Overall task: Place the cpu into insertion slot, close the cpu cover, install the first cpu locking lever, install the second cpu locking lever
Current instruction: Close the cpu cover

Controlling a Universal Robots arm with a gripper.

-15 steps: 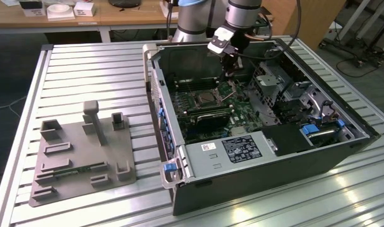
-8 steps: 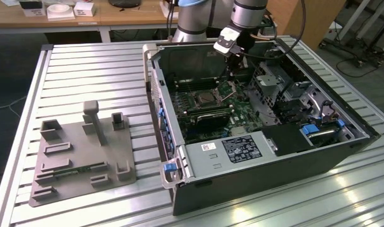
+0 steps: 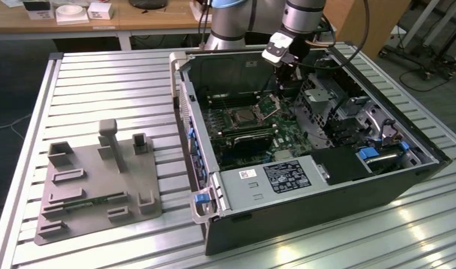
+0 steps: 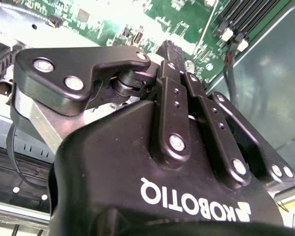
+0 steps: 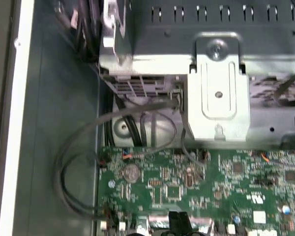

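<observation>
We list by colour: motherboard [image 3: 247, 137], green with fine pale tracing; memory slots [image 4: 246, 17], black with white end clips; cpu [image 3: 243, 116], silvery grey; cpu cover [image 3: 272, 103], bare silver; computer case [image 3: 325, 193], black outside and dull grey within; case latch [image 3: 202, 197], bright blue; power supply label [image 3: 286, 175], black with white print. We further enter the gripper [image 4: 168, 48], matt black with silver screw heads and white lettering; drive bracket [image 5: 219, 88], pale silver; fixture plate [image 3: 93, 190], plain grey; table [image 3: 100, 78], silvery with parallel ribbing; desk [image 3: 149, 19], light wood.
</observation>
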